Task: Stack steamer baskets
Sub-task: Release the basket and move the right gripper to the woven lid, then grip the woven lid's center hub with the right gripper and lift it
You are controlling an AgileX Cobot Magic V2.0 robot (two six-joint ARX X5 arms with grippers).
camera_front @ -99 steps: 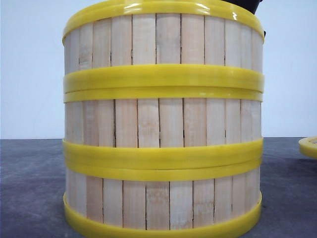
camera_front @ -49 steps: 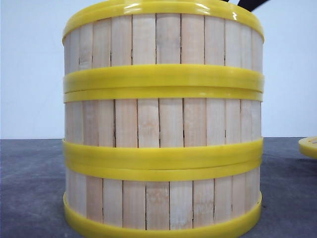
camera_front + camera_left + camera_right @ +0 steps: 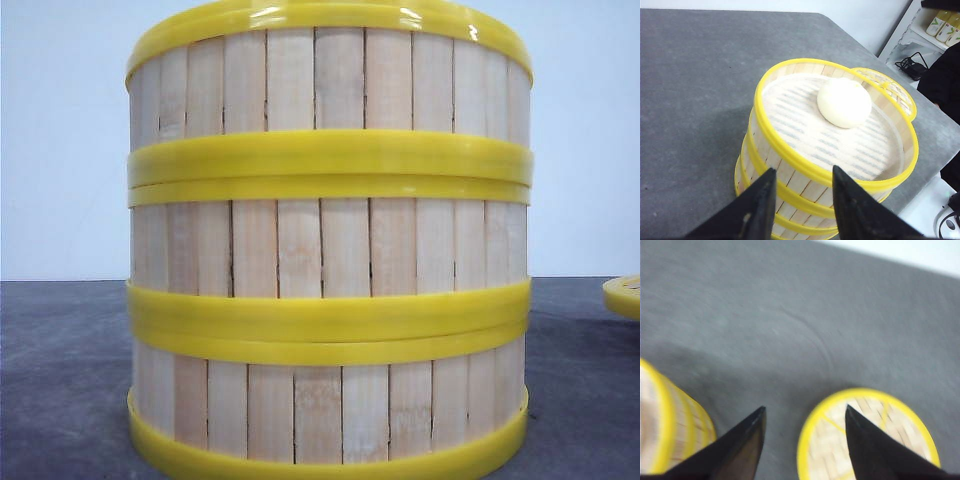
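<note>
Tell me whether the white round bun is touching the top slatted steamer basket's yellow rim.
Apart. In the left wrist view the bun sits on the woven floor of the top basket, with floor showing between it and the rim.

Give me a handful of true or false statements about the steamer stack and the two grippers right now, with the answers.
1. Three steamer baskets stand stacked on the table. True.
2. The top basket is empty. False: a white bun lies inside it.
3. The left gripper is clamped on the top rim. False: its jaws are open, holding nothing.
4. The flat yellow lid lies on the table beside the stack. True.
5. The right gripper holds the lid. False: it is open above it.
</note>
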